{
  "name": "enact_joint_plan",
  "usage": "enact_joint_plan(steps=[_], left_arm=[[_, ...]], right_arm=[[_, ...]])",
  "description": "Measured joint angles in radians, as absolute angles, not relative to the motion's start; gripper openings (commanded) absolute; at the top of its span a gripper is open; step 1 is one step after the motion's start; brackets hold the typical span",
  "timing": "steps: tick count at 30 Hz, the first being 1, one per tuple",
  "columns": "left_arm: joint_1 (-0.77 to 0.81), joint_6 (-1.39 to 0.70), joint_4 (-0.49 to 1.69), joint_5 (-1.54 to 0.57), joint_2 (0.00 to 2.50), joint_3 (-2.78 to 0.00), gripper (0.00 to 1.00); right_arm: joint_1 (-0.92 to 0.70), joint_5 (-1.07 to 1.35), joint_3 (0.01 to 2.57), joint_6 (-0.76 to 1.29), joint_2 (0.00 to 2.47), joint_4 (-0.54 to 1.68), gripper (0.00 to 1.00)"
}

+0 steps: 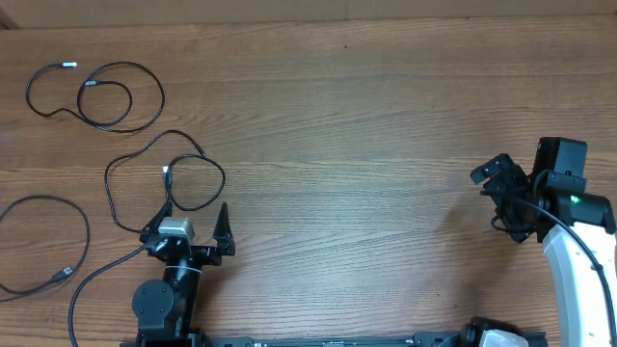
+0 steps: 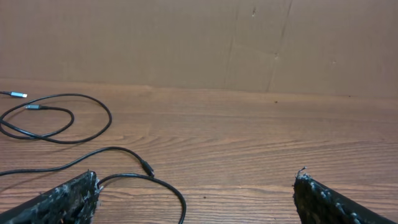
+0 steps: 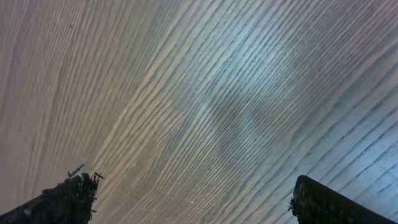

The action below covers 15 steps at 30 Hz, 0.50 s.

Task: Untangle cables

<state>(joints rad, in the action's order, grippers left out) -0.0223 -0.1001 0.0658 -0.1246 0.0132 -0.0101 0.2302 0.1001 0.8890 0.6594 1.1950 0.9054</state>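
- Left hand (image 2: 198,174) hovers at the bench's front left, jaws spread wide, gripping nothing.
- Bench (image 1: 386,116) is wood-grained all over. Right hand (image 3: 193,180) hovers above the grain on the right side, also wide open and empty.
- Cables (image 1: 162,96) lie on the bench's left side, each apart from the others.
- Middle cable (image 1: 106,178) loops just ahead of the left hand, passing beside one fingertip.
- Edge cable (image 1: 87,231) curves at the far left.

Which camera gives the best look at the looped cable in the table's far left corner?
The overhead view: the looped cable lies whole there, both plug tips visible. The left wrist view catches that cable foreshortened, its left side cut by the frame edge. The right wrist view shows none of it.
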Motion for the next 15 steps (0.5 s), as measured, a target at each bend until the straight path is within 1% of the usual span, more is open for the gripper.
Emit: enact_joint_plan(steps=[4, 7, 11, 14, 15], left_arm=[[-0.022, -0.101, 0.066, -0.125, 0.013, -0.010, 1.00], [-0.022, -0.100, 0.065, -0.125, 0.013, -0.010, 1.00], [-0.022, -0.100, 0.064, -0.125, 0.013, -0.010, 1.00], [-0.022, -0.100, 0.064, -0.125, 0.013, -0.010, 1.00], [-0.022, -0.100, 0.064, -0.126, 0.013, -0.010, 0.99]], right_arm=[[0.169, 0.093, 0.883, 0.588, 1.187, 0.873, 1.00], [0.107, 0.080, 0.823, 0.527, 1.115, 0.796, 1.00], [0.040, 0.073, 0.664, 0.416, 0.884, 0.658, 1.00], [0.022, 0.070, 0.574, 0.368, 0.753, 0.590, 1.00], [0.015, 0.071, 0.528, 0.345, 0.670, 0.562, 1.00]])
